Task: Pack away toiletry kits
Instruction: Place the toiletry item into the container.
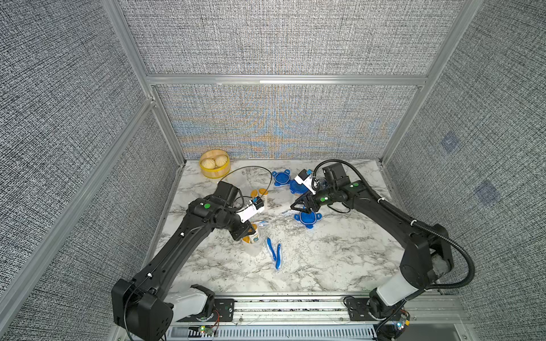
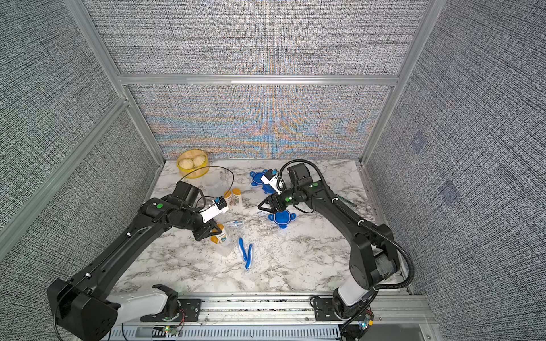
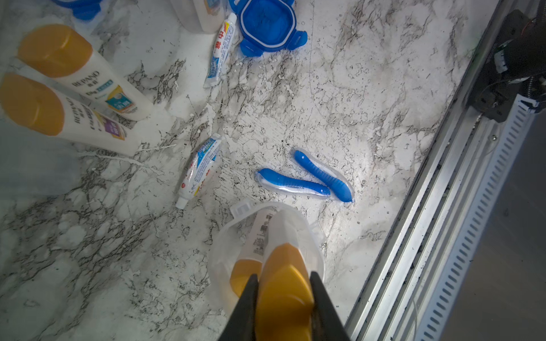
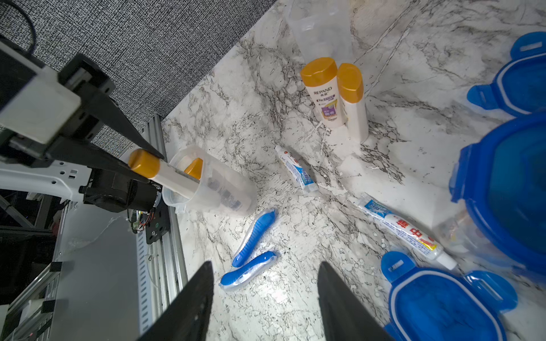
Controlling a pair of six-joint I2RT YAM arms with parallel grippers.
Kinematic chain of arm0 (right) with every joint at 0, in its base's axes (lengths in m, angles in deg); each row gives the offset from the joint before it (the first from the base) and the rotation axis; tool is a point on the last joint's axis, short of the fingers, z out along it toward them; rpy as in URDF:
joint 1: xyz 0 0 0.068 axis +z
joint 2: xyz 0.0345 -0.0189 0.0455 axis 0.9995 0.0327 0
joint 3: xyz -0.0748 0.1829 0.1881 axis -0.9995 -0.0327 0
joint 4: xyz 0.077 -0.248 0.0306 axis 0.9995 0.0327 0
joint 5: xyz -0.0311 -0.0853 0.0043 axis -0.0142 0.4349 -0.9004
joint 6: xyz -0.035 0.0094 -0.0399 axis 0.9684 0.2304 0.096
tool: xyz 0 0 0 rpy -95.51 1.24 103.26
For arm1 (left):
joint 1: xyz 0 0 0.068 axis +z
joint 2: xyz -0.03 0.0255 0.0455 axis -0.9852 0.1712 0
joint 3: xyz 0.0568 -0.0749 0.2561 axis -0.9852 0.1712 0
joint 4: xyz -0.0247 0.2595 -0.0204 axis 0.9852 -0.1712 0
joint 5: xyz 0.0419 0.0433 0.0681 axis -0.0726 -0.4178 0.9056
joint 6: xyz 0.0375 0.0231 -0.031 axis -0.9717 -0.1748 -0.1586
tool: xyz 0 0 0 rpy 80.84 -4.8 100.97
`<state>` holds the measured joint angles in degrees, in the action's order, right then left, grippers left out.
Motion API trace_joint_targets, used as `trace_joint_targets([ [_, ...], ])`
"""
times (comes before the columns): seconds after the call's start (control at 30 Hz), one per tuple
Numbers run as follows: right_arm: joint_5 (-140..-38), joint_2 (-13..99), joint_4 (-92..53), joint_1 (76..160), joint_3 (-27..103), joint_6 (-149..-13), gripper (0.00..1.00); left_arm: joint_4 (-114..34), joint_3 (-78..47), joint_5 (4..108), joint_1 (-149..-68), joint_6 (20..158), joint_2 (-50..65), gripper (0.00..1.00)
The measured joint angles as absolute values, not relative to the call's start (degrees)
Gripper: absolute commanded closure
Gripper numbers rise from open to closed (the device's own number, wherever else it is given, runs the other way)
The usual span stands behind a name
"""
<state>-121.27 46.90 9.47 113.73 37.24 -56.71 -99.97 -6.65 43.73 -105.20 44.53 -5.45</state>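
Step in hand, by my reading: seating a bottle in the clear plastic cup (image 4: 233, 192). The left gripper (image 3: 283, 279) has its jaws narrowly parted and clamped on the orange cap of a small white bottle (image 4: 177, 180), whose base is inside the cup's mouth beside a second orange-capped bottle (image 3: 245, 273). Best lowered straight along the cup's axis and released only once deep, lest the light cup tip. The right gripper (image 4: 266, 265), jaws wide and empty, hangs well apart from the cup, near a blue four-tab lid (image 1: 307, 218). Two blue toothbrushes (image 3: 292, 183) lie just beside the cup.
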Motion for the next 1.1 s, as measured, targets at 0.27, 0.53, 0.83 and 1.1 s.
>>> trace_joint_targets([
  [0.27,-121.42,46.86,9.47,113.73,37.02,-56.71,0.42,-94.68,-1.07,44.04,-105.73,46.44,-3.72,0.88],
  [0.53,-121.49,46.56,9.47,113.73,37.02,-56.69,0.41,-91.21,2.03,44.12,-106.45,48.97,-3.26,0.71],
  [0.83,-119.87,46.49,9.51,113.75,37.02,-56.76,0.40,-88.43,3.14,43.64,-106.78,49.32,-5.05,0.38],
  [1.1,-116.55,44.63,9.34,114.43,36.61,-61.50,0.42,-88.26,0.89,45.98,-106.80,53.63,-7.33,0.37],
])
